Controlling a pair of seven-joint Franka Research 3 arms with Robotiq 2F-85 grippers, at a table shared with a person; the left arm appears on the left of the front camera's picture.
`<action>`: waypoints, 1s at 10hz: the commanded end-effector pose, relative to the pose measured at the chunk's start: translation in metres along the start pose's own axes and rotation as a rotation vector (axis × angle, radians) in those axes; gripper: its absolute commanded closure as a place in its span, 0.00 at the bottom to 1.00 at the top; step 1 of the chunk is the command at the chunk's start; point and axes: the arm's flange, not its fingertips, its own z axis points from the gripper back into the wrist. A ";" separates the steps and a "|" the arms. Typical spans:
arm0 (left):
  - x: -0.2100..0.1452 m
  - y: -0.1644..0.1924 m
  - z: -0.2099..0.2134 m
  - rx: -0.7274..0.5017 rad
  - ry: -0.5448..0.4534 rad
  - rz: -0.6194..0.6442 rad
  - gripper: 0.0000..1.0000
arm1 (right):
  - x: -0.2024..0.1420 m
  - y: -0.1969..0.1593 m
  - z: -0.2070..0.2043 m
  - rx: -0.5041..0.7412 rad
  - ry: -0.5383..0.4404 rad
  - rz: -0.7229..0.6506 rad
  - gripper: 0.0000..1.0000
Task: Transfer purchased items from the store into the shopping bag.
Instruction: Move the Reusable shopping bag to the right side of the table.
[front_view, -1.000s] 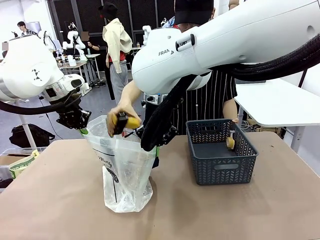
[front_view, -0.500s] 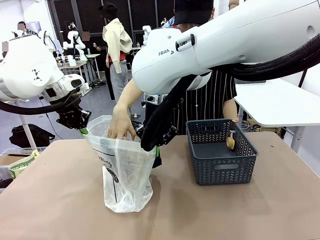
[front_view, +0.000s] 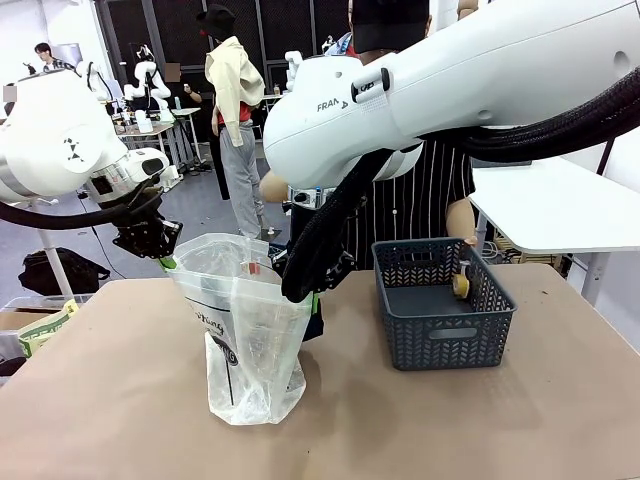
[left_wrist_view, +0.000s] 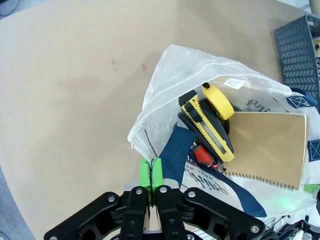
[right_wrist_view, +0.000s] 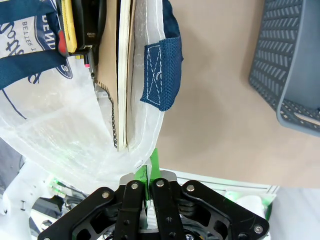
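Note:
The shopping bag (front_view: 245, 330) stands upright on the table, its mouth held wide. My left gripper (front_view: 160, 250) is shut on the bag's left rim, and its green pads (left_wrist_view: 154, 172) pinch the plastic beside a navy strap (left_wrist_view: 175, 150). My right gripper (front_view: 300, 290) is shut on the right rim (right_wrist_view: 148, 172). Inside the bag lie a yellow tape measure (left_wrist_view: 217, 100), a yellow-and-black utility knife (left_wrist_view: 207, 130) and a tan spiral notebook (left_wrist_view: 267, 145). The store, a dark grey basket (front_view: 440, 330), stands to the right and holds a small tan roll (front_view: 460, 285).
A person in a striped apron (front_view: 420, 200) stands behind the table, arm (front_view: 272, 185) drawn back above the bag. A white side table (front_view: 560, 205) is at the far right. Bare tan tabletop (front_view: 120, 400) lies in front of the bag and basket.
The person's hand carried the yellow tape measure down into the bag, let it go and pulled away. Both grippers kept holding the bag's rim.

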 end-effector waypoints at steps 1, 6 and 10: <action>-0.004 0.002 0.001 -0.002 -0.013 0.007 1.00 | -0.004 -0.004 0.000 0.014 0.001 0.007 1.00; -0.004 0.002 0.001 -0.002 -0.013 0.007 1.00 | -0.004 -0.004 0.000 0.014 0.001 0.007 1.00; -0.004 0.002 0.001 -0.002 -0.013 0.007 1.00 | -0.004 -0.004 0.000 0.014 0.001 0.007 1.00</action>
